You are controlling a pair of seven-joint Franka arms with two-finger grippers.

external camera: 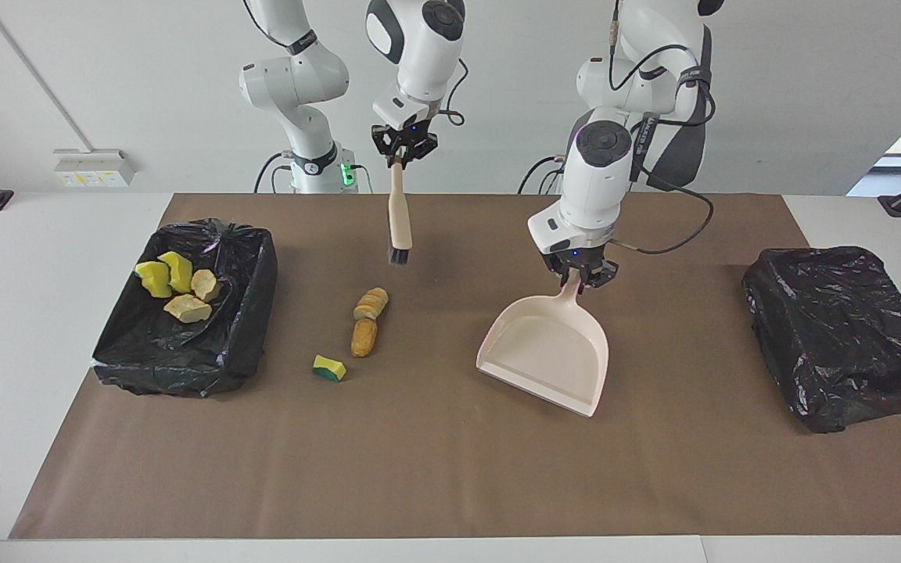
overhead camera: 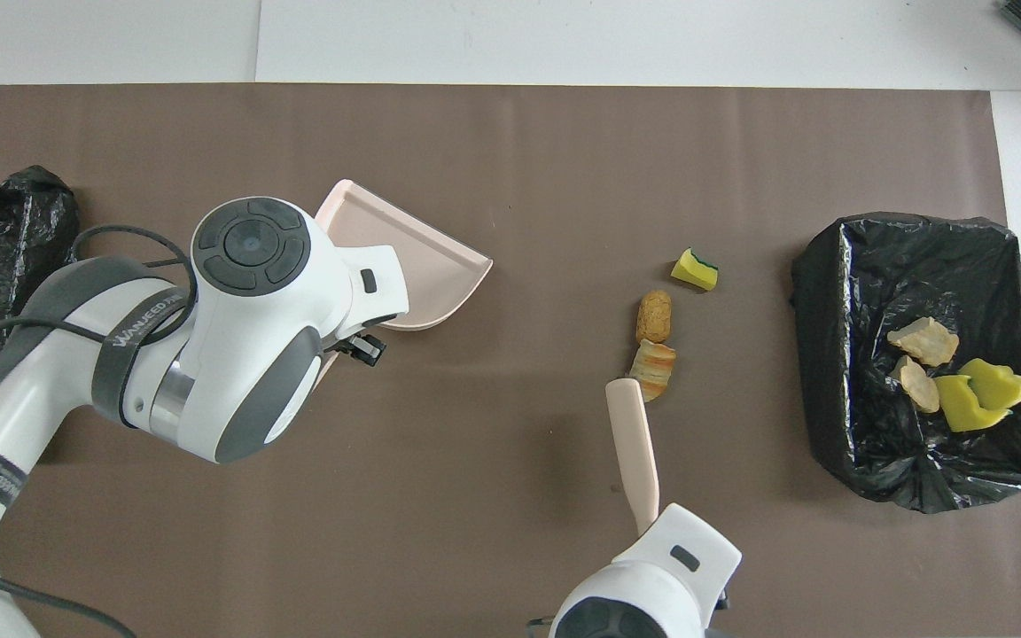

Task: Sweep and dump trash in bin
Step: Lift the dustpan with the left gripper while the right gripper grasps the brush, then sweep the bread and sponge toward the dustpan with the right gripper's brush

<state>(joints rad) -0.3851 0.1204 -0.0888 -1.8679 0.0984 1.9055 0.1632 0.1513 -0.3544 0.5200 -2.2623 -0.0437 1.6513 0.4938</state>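
Three bits of trash lie on the brown mat: two bread-like pieces (external camera: 371, 303) (external camera: 364, 337) and a green-backed yellow sponge (external camera: 329, 367). They show again from overhead as the sponge (overhead camera: 695, 269) and the bread pieces (overhead camera: 654, 316). Several more bits (external camera: 173, 285) lie in the black-lined bin (external camera: 259, 266). My left gripper (external camera: 582, 280) is shut on the handle of the beige dustpan (external camera: 548, 352), which is held tilted, front edge down. My right gripper (external camera: 397, 156) is shut on the beige brush (external camera: 398, 215). The brush hangs bristles down over the mat beside the bread pieces.
A crumpled black bag (external camera: 834, 336) lies at the left arm's end of the table. The bin (overhead camera: 816, 354) stands at the right arm's end. From overhead my left wrist covers the dustpan's handle, and the dustpan (overhead camera: 404, 257) and brush (overhead camera: 633, 443) show.
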